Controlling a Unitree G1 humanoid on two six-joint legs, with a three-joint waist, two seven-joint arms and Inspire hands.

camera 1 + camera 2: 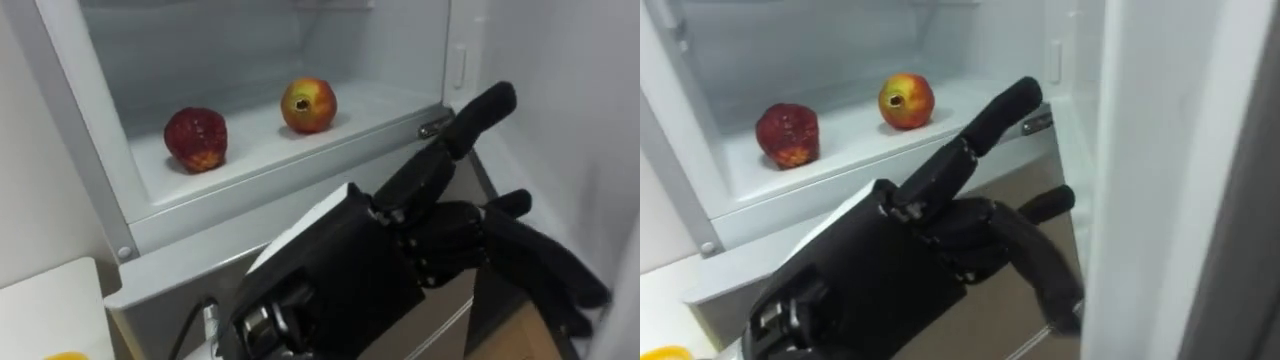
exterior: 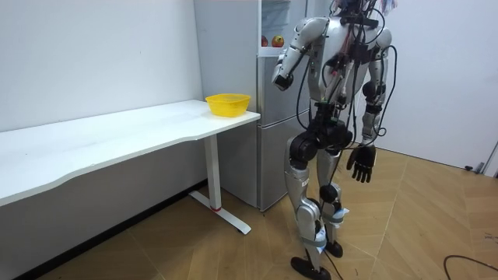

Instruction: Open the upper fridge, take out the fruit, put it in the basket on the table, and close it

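Observation:
Two fruits lie on the white shelf [image 1: 250, 160] of the open upper fridge: a dark red one [image 1: 196, 138] on the left and a red-and-yellow one [image 1: 308, 105] to its right. My black left hand [image 1: 420, 230] is raised in front of the shelf's front edge, below and to the right of the fruits. One of its fingers [image 1: 478, 115] points straight toward the fridge's right wall, the others are extended too, and it holds nothing. My right hand [image 2: 362, 163] hangs by my side with relaxed fingers.
The open fridge door [image 1: 1180, 180] stands close on my right. A white table [image 2: 117, 136] runs along the wall to the left of the fridge, with a yellow bowl [image 2: 228, 103] at the end nearest the fridge. I stand upright facing the fridge.

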